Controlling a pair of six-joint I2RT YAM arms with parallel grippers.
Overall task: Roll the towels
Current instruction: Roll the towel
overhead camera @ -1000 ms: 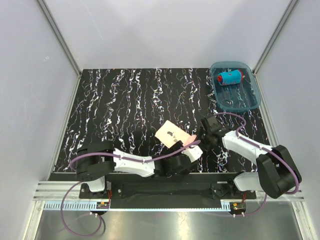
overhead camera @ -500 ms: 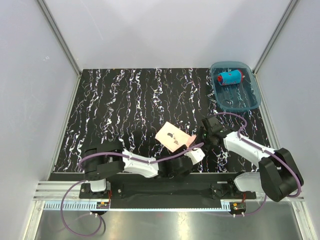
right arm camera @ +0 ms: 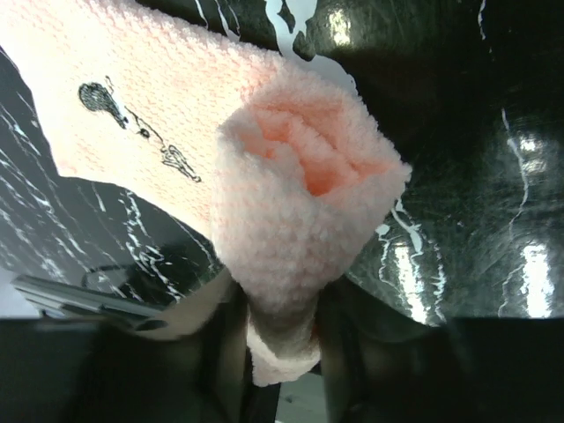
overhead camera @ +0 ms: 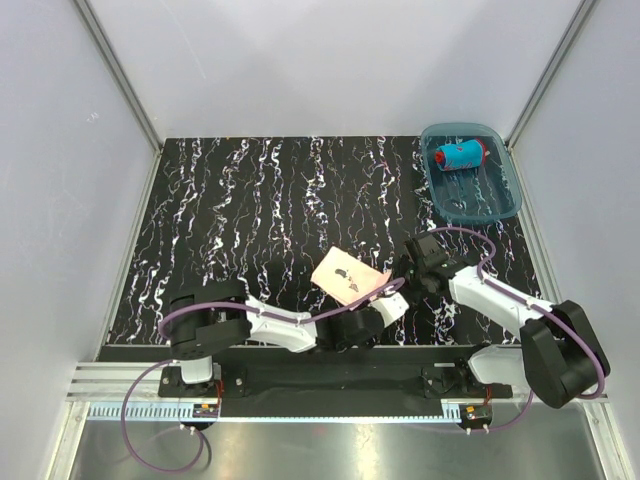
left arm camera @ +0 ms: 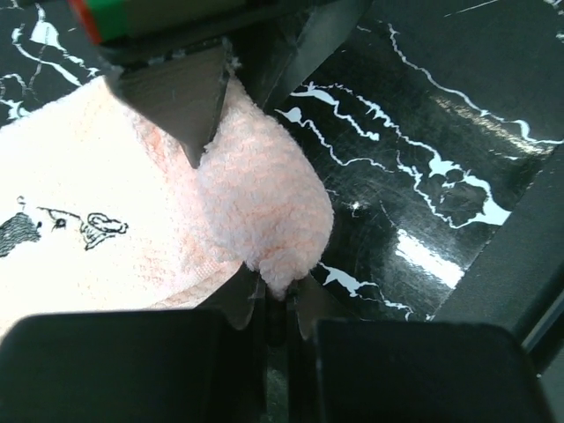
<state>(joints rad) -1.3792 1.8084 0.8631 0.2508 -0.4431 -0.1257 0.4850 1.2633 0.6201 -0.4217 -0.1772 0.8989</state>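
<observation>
The pale pink towel (overhead camera: 346,273) lies half rolled near the table's front, its flat part with a small black drawing (left arm camera: 62,225) to the left. Both grippers meet at its rolled end (overhead camera: 383,287). My left gripper (left arm camera: 280,300) is shut on the tip of the roll (left arm camera: 264,211). My right gripper (right arm camera: 278,295) has the roll's other end (right arm camera: 300,211) between its fingers, touching both. Both right fingers show in the left wrist view. The blue towel (overhead camera: 460,155), rolled, lies in the tray (overhead camera: 500,205).
The translucent blue tray stands at the back right corner of the black marbled table (overhead camera: 250,200). White walls (overhead camera: 60,200) close in the left, right and back. Both arms cross low over the front edge.
My left gripper has closed from wide open onto the tip of the pink roll. The right gripper's fingers have spread a little around the roll. The towel has sunk slightly toward the table.
</observation>
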